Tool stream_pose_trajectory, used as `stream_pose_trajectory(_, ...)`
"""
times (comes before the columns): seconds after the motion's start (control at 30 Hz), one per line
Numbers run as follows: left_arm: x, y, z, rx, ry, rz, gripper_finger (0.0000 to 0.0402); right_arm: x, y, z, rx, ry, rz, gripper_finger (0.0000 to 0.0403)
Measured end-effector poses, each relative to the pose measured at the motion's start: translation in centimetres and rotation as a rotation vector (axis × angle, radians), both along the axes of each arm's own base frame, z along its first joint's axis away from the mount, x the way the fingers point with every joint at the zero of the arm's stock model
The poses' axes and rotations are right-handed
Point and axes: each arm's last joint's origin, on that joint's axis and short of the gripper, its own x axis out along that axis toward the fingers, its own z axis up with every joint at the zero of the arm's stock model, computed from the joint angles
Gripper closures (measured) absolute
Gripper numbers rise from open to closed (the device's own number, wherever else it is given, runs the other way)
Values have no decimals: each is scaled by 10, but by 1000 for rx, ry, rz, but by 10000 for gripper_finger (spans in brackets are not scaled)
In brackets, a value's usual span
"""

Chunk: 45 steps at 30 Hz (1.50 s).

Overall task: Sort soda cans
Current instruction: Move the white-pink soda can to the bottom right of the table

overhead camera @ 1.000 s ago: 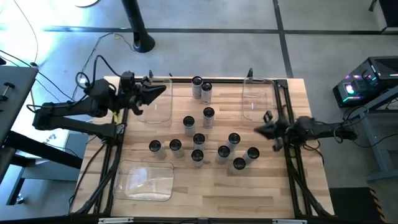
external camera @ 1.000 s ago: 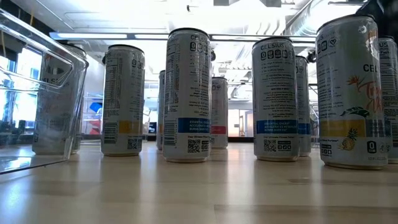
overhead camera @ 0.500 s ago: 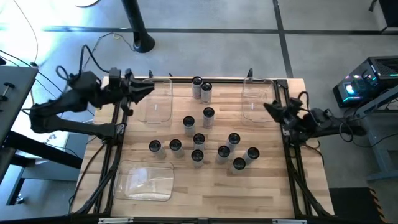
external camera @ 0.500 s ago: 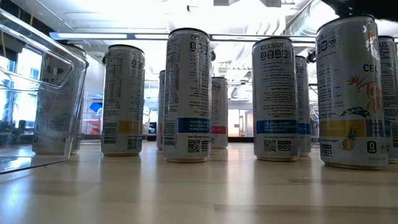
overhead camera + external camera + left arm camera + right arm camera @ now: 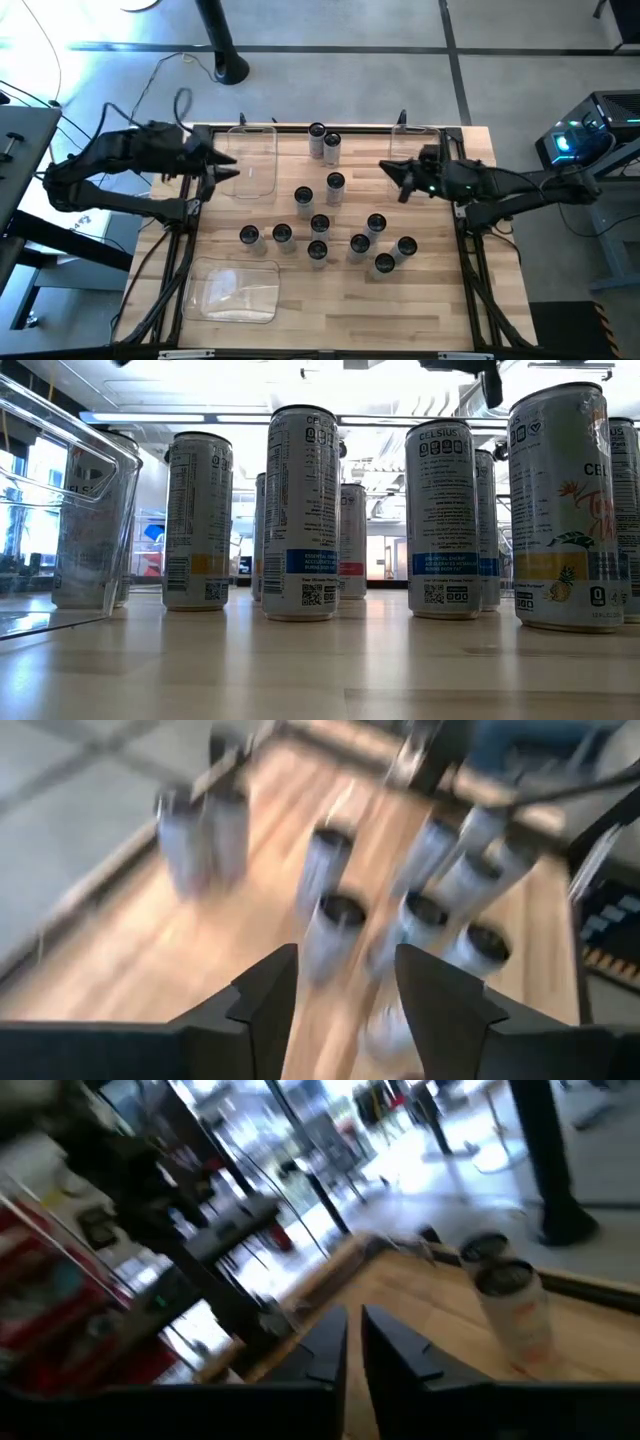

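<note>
Two grippers hang above a wooden table (image 5: 440,300), neither one holding anything. At the table's left edge, the left gripper (image 5: 228,167) sits over the clear bin (image 5: 262,172) at the far left corner, its dark fingers (image 5: 262,995) parted with cans and tabletop showing through the gap in the left wrist view. Opposite, the right gripper (image 5: 387,169) reaches inward from the right side across a second clear bin (image 5: 412,140) at the far right corner, its fingers (image 5: 392,1342) drawn close with only a narrow slit between them. Between the two arms stand the soda cans (image 5: 320,224), all upright: two touching at the far edge between the bins, two more just nearer, and a loose cluster of eight spread across the table's middle. From table height, the cans (image 5: 301,510) show pale printed sides. A third clear bin (image 5: 237,290) rests at the near left corner, apart from the cans.
</note>
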Motion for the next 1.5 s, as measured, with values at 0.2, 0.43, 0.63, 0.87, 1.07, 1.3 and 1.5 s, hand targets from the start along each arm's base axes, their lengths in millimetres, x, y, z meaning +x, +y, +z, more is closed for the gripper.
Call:
stream_pose_trajectory(0.2,10,-2,-25,-10,304,12,208,15,-15,12,40,216,-22,274)
stream_pose_trajectory(0.43,36,-10,-41,-88,457,-42,198,26,-28,21,-38,340,101,206)
stream_pose_trajectory(0.63,46,-29,-37,-229,358,-154,218,25,-35,20,-90,379,97,204)
stream_pose_trajectory(0.87,26,-44,-16,-301,192,-118,244,24,-41,19,-96,385,113,204)
stream_pose_trajectory(1.07,20,-69,-39,-417,455,-196,250,24,-40,19,-103,388,138,204)
stream_pose_trajectory(1.3,14,-103,-66,-409,646,-234,250,24,-40,19,-108,391,140,204)
stream_pose_trajectory(1.5,8,-123,-99,-299,732,-259,250,27,-41,16,-109,413,144,204)
